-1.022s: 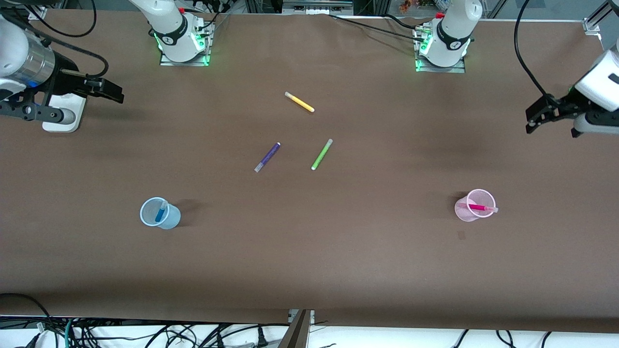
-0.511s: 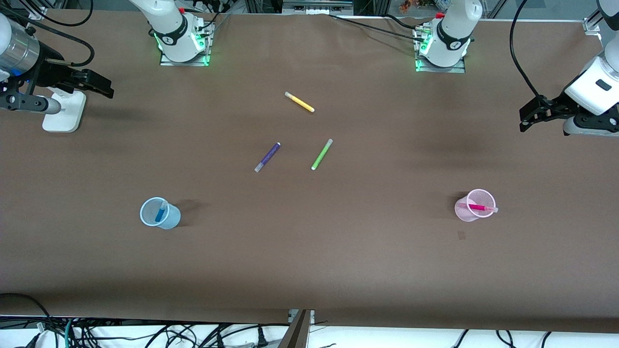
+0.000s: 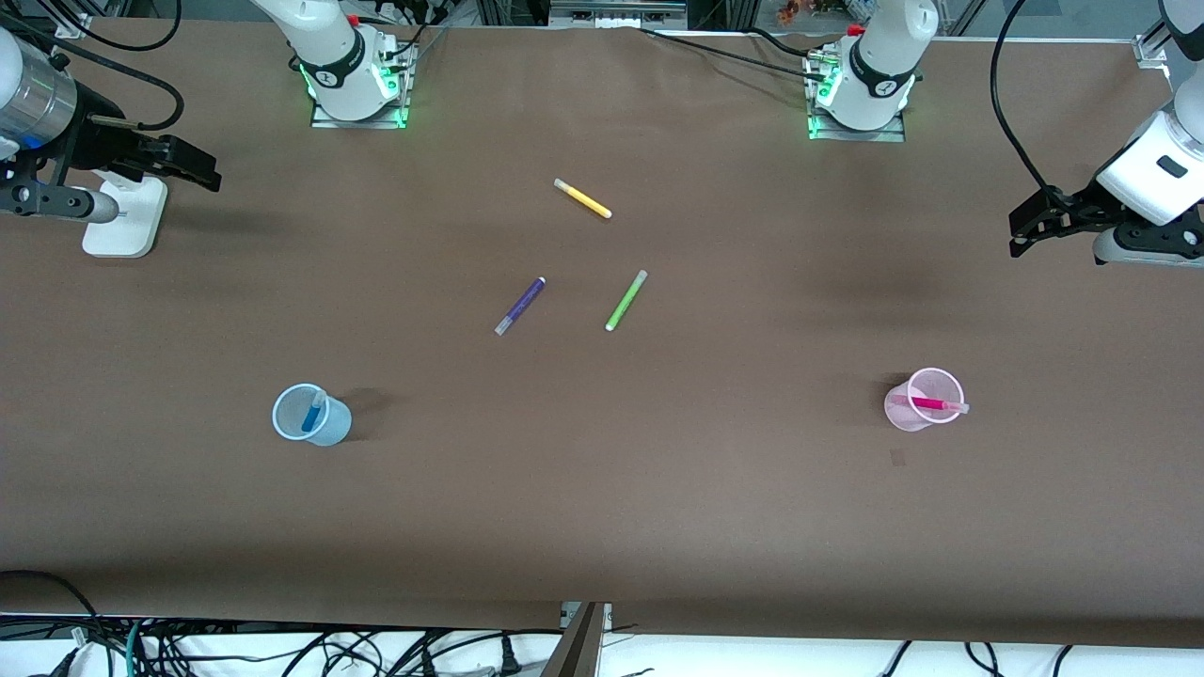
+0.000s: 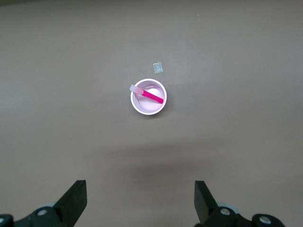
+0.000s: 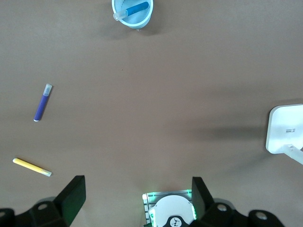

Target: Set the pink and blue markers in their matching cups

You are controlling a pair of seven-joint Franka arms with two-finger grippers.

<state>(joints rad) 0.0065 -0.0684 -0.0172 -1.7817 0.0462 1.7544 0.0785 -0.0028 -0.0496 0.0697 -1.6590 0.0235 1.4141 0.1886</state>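
The blue marker (image 3: pixel 310 416) leans inside the pale blue cup (image 3: pixel 331 428), which stands upright toward the right arm's end of the table. The pink marker (image 3: pixel 933 403) leans in the pale pink cup (image 3: pixel 901 412) toward the left arm's end, its capped end over the rim. My left gripper (image 3: pixel 1030 226) hangs open and empty over the table's left-arm end; its wrist view shows the pink cup (image 4: pixel 142 108) and pink marker (image 4: pixel 150 96) well apart from the gripper (image 4: pixel 140 203). My right gripper (image 3: pixel 193 169) hangs open and empty at the other end, far from the blue cup (image 5: pixel 142 20).
A purple pen (image 3: pixel 520 306), a green pen (image 3: pixel 625 300) and a yellow pen (image 3: pixel 582 198) lie loose mid-table. A white block (image 3: pixel 124 218) sits under the right arm. A small pale square (image 3: pixel 896 458) lies just nearer the front camera than the pink cup.
The right gripper drew back toward its end of the table and slightly toward the bases, then stopped. Cups, markers and loose pens have not moved.
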